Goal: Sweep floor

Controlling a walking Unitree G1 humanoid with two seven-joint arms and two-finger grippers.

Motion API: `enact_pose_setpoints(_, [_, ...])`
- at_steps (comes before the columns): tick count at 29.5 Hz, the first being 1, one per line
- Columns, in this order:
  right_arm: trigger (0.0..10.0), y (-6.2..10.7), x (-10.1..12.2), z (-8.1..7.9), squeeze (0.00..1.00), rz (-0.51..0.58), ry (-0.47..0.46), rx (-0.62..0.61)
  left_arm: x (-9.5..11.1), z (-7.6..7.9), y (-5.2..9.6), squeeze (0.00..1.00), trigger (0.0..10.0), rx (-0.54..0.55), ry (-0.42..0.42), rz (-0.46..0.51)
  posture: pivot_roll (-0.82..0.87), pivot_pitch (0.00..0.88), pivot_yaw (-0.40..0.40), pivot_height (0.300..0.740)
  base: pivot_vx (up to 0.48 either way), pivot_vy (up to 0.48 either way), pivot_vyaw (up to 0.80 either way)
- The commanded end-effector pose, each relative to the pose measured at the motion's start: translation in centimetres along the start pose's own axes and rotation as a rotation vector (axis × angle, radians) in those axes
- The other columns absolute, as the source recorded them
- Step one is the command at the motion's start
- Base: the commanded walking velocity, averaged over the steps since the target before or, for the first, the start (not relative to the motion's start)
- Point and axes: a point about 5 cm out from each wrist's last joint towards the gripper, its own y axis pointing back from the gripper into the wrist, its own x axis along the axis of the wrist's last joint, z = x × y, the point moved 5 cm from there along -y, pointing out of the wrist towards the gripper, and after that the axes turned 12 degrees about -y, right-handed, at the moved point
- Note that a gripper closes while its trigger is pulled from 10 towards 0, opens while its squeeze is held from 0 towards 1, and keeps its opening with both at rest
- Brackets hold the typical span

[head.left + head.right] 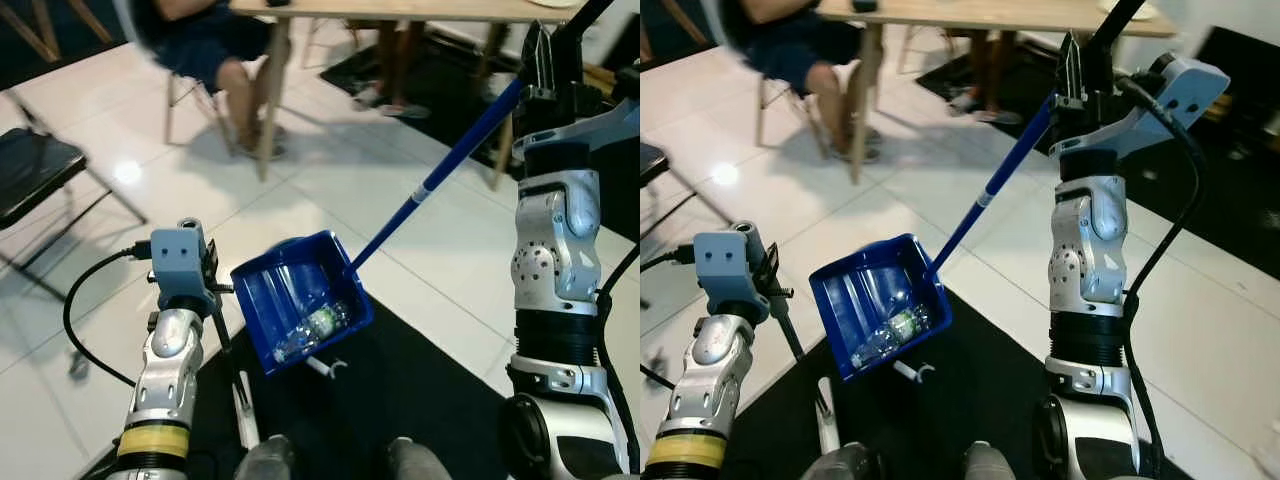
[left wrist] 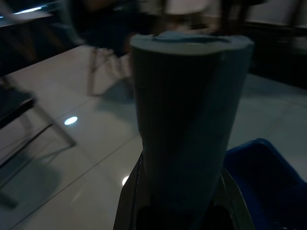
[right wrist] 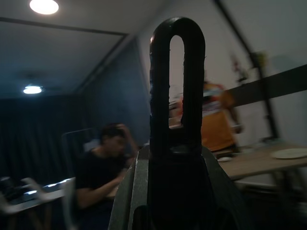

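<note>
One blue dustpan (image 1: pixel 300 300) holding one bottle (image 1: pixel 315 328) — two end effectors gripping handles

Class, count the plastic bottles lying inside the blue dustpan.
1: a clear plastic bottle lies in the low corner of the blue dustpan; nothing else shows in it.

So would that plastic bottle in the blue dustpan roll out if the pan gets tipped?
Probably. The bottle looks empty and light, lying on its side in the tilted dustpan, so it would likely roll easily. The pan's raised walls should help contain it.
</note>
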Motion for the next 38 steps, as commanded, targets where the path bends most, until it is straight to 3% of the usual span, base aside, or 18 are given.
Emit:
enact_pose_setpoints(1, [10.0, -0.04, 1.10, -0.46, 0.00, 0.037, -0.013, 0.013, 0.31, 0.45, -0.09, 0.00, 10.0, -0.010, 0.008, 0.014, 0.10, 0.039, -0.012, 0.740, 0.000, 0.000, -0.73])
enact_pose_setpoints(31, [10.0, 0.27, 0.23, -0.71, 0.00, 0.019, -0.019, 0.018, 0.38, 0.69, -0.09, 0.00, 10.0, -0.015, -0.018, 0.013, 0.10, 0.047, -0.008, 0.740, 0.000, 0.000, -0.04])
enact_pose_setpoints(38, [10.0, 0.27, 0.13, -0.88, 0.00, 0.019, -0.026, 0.021, 0.52, 0.59, -0.16, 0.00, 10.0, -0.011, -0.021, 0.020, 0.10, 0.047, -0.005, 0.740, 0.363, 0.000, 0.00])
